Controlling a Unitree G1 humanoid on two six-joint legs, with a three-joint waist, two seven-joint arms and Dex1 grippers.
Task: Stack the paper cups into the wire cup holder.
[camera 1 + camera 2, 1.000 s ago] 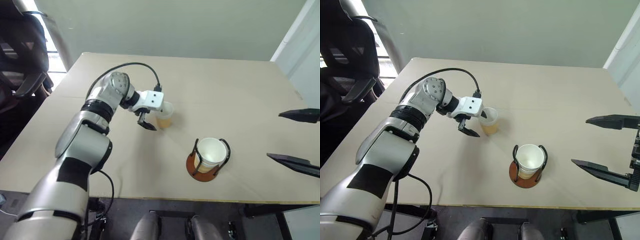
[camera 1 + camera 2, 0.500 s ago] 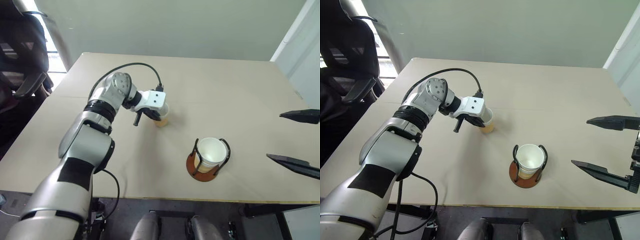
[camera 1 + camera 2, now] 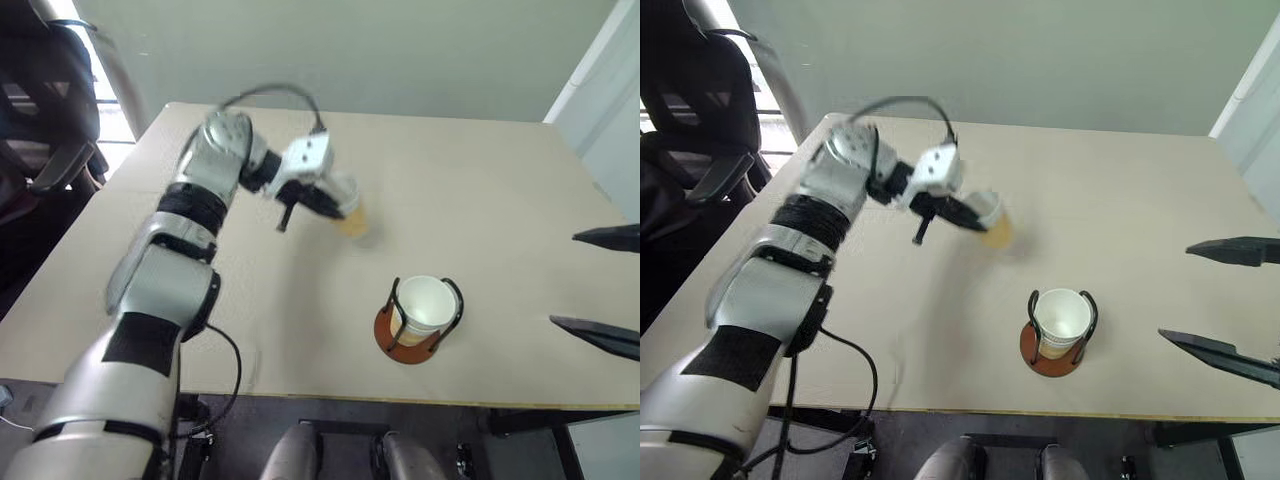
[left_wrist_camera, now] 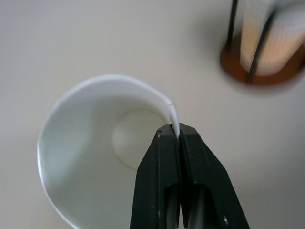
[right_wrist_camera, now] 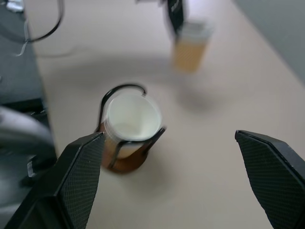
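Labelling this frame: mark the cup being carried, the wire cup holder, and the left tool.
carried paper cup (image 3: pixel 996 228), right eye view, tan outer wall.
wire cup holder (image 3: pixel 1032 355), right eye view, reddish-brown disc base.
left tool (image 4: pixel 178 135), left wrist view, fingertips pinching the cup rim.

Beige bench (image 3: pixel 480 180) against plain pale green wall (image 3: pixel 350 50). Black office chair (image 3: pixel 45 110) far left, bright window (image 3: pixel 750 80) behind it. White panel (image 3: pixel 600 90) far right.

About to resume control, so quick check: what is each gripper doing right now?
Left gripper: shut on the rim of a paper cup, holding it above the table.
Right gripper: open, holding nothing.
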